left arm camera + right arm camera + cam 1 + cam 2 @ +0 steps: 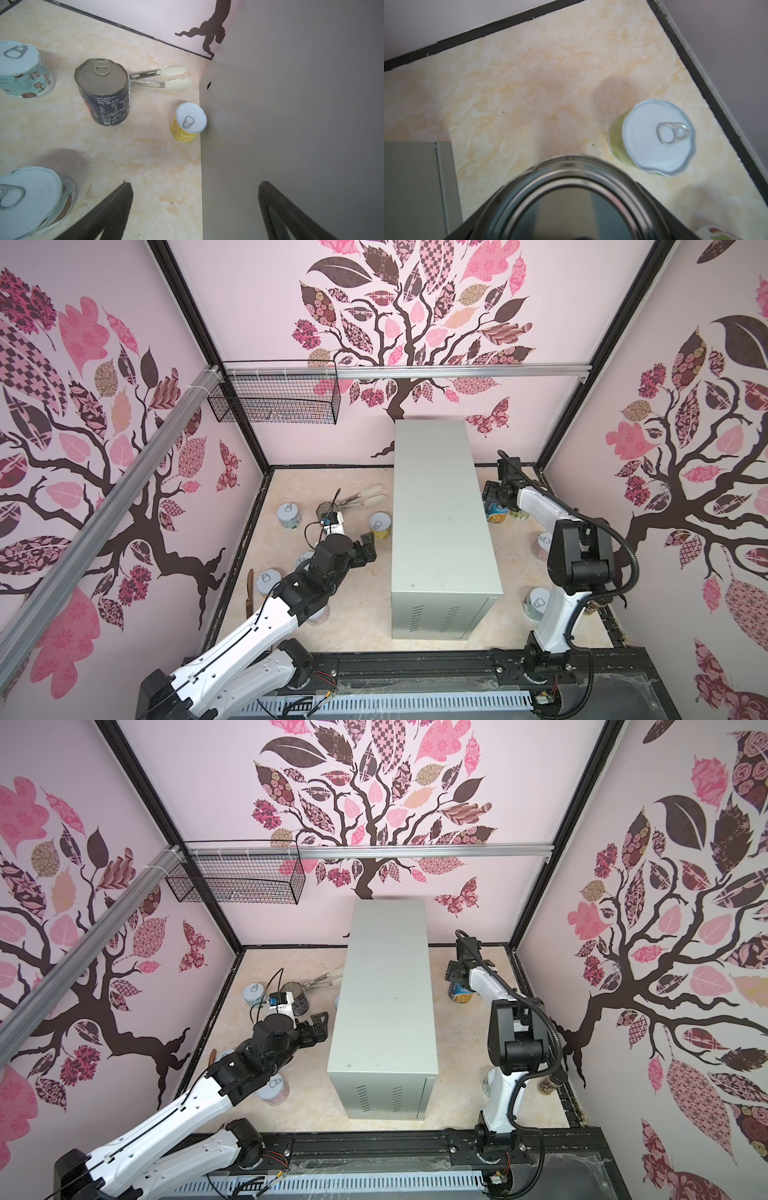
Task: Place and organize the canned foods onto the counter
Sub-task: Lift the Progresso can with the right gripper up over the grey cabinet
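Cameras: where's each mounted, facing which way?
Both top views: overhead behind the robot, facing down at the counter; left tool, right tool show.
Left wrist: left arm, facing down at navy can, yellow can, tongs; open tool's fingers show.
Right wrist: right arm, facing down on the blue-label can its tool grips; green can beyond.
Shared: navy can, left wrist and top views.

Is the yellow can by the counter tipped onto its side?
No, the yellow can stands upright, pull-tab lid facing up, beside the counter.
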